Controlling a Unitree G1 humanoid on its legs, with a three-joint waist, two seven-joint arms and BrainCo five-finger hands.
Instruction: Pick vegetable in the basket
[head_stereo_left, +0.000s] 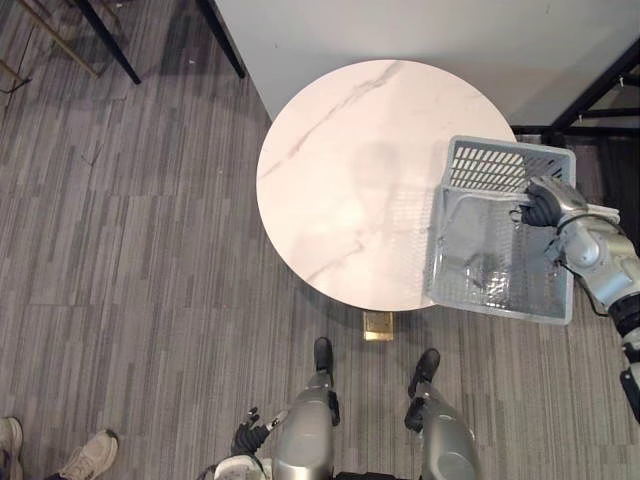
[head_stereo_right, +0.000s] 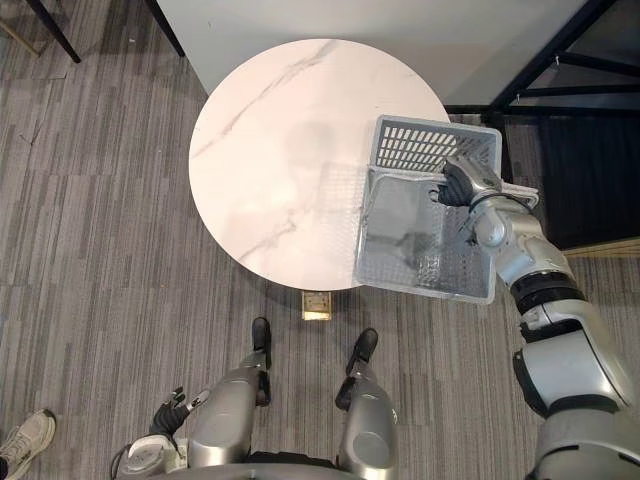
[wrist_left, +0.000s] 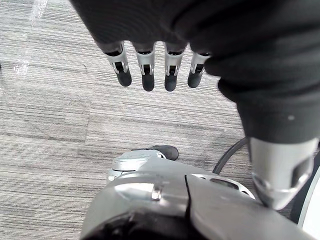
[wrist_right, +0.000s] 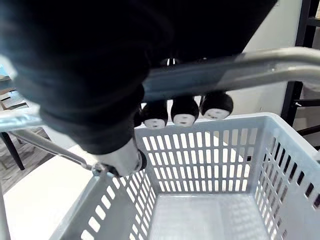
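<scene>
You will find no lettering, label, number or sign that can be read on the basket (head_stereo_left: 500, 152), the table (head_stereo_left: 345, 170) or the floor (head_stereo_left: 120, 250).

Table (head_stereo_left: 340, 170): round, white top with faint grey veining. It stands on a floor (head_stereo_left: 130, 250) of grey striped carpet, close to a white wall on its far side. A brass-coloured floor plate shows beneath the near edge.

A grey perforated plastic basket (head_stereo_left: 490, 168) sits over the table's right edge, with part of it past the rim. Its mesh shadow falls on the top just beside it. Whether it rests on the top cannot be told.

On the floor: dark furniture legs (head_stereo_left: 112, 48) at far left and a person's shoes (head_stereo_left: 92, 455) at near left.
</scene>
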